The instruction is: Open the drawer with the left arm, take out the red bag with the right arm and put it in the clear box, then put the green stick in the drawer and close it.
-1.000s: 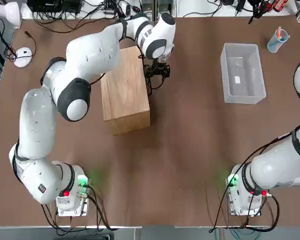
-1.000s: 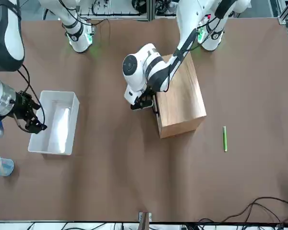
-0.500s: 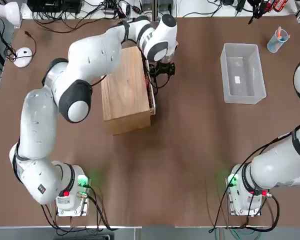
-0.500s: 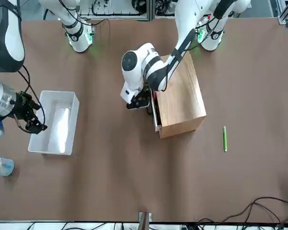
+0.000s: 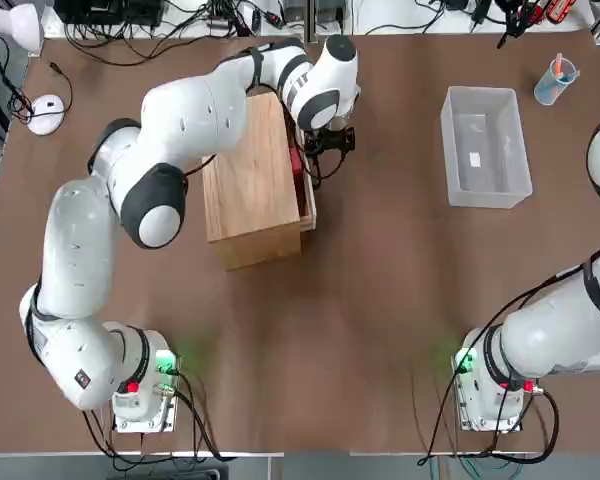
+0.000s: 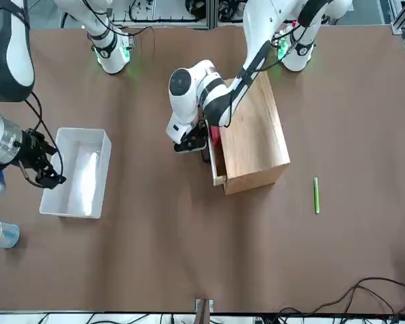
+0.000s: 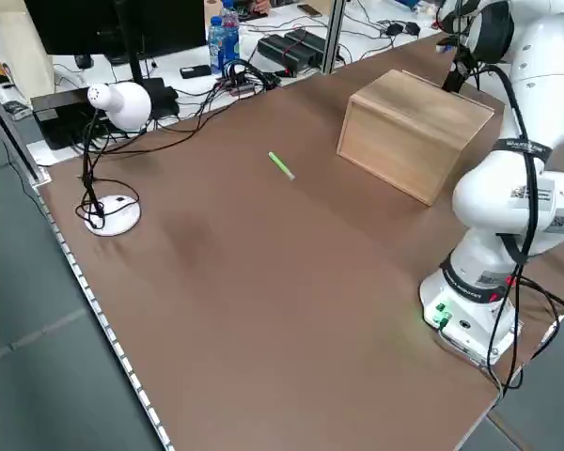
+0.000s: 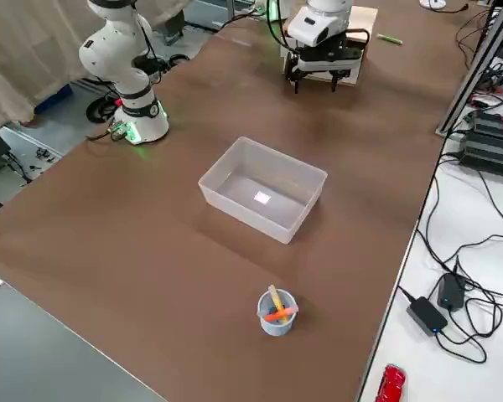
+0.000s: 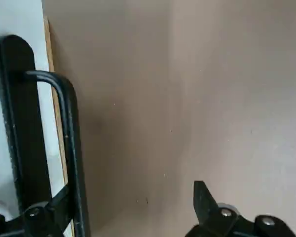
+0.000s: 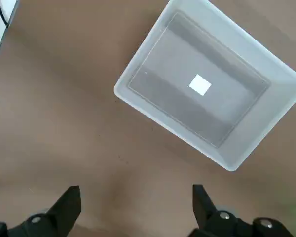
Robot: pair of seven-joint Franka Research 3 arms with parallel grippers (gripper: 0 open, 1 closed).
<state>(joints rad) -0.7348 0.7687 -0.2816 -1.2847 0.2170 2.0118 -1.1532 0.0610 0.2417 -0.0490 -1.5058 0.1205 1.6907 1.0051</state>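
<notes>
The drawer (image 5: 306, 195) stands a little way out of the wooden box (image 5: 250, 185), on the side facing the clear box (image 5: 485, 145). My left gripper (image 5: 326, 141) is at the drawer's black handle (image 9: 69, 138), jaws open, with one finger (image 9: 34, 213) hooked behind the bar. A strip of the red bag (image 6: 214, 132) shows in the gap. The green stick (image 6: 316, 196) lies on the table on the wooden box's far side from the drawer. My right gripper (image 10: 135, 202) hangs open and empty beside the clear box (image 10: 212, 94).
A small clear cup (image 5: 555, 80) with coloured pens stands near the clear box at the table's far right corner. A white desk lamp (image 7: 122, 103) and cables sit at the table's far left corner. Bare brown table lies between the wooden box and the clear box.
My left gripper has moved toward the clear box with the handle, and the drawer has slid out of the wooden box. The red bag now shows. The right arm is still.
</notes>
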